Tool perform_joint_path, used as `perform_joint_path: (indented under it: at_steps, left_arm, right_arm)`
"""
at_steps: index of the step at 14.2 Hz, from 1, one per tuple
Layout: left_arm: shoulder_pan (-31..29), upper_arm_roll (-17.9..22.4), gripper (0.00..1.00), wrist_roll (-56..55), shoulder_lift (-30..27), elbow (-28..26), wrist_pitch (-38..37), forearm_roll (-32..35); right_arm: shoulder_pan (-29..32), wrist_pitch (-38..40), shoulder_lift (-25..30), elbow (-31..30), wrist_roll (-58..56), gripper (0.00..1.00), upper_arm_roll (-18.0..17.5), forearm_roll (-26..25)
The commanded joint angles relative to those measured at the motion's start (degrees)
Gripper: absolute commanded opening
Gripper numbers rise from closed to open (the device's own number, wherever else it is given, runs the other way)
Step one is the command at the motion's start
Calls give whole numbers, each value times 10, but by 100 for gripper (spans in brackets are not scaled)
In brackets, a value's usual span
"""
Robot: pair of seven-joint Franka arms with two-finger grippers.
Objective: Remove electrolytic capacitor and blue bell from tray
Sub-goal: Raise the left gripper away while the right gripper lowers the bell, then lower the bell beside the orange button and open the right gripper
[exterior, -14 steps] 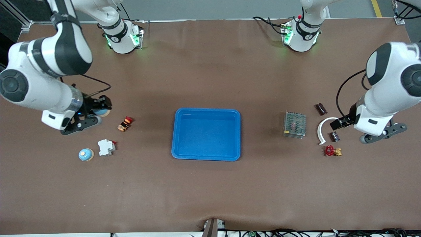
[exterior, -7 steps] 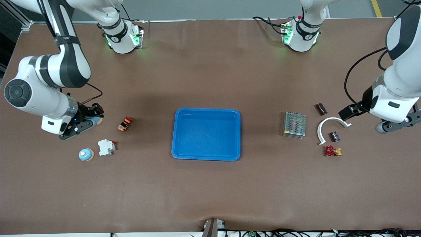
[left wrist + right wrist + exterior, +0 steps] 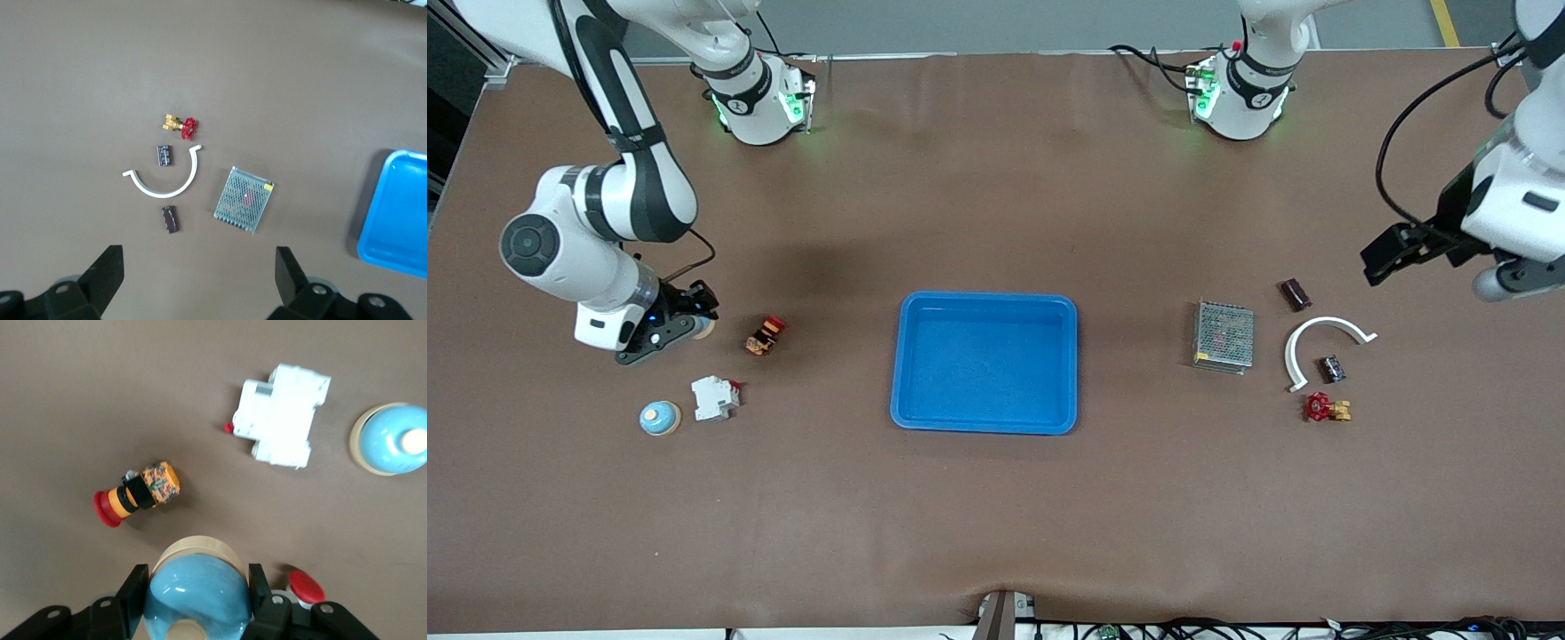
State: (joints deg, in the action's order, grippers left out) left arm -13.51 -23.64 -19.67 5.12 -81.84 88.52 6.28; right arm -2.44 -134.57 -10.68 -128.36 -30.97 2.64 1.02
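Observation:
My right gripper is shut on a blue bell with a cream base, low over the table at the right arm's end; its fingers press both sides of the dome. A second blue bell stands on the table nearer the front camera. Two small dark capacitors lie at the left arm's end, also seen as one capacitor and another. My left gripper hangs open and empty, high over the table's end beside them.
A blue tray sits mid-table. A red-orange push-button and a white breaker lie near the bells. A metal mesh box, a white curved strip and a red valve lie by the capacitors.
The left arm has risen and drawn away from the capacitors toward the table's end, staying open. The right arm has shifted its pose while the held bell moved lower and sideways.

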Motion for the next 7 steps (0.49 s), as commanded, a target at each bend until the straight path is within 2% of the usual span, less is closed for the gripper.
perform_joint_path:
  at_steps: [1,3,7]
  left_arm:
    - [60,90,100,65,-36,-11,-23,-35]
    - [97,138,100,98,-58,-28,-31,-45]
    - [126,172,100,103,-83,-51,-31,-52]
  right_arm:
    - [20,-25,23,-37,-8,23,-11,-7]
    - [21,-35,16,-41,-8,23,-11,-7]
    - [24,-103,-11,-69,-11,23,-11,-7]
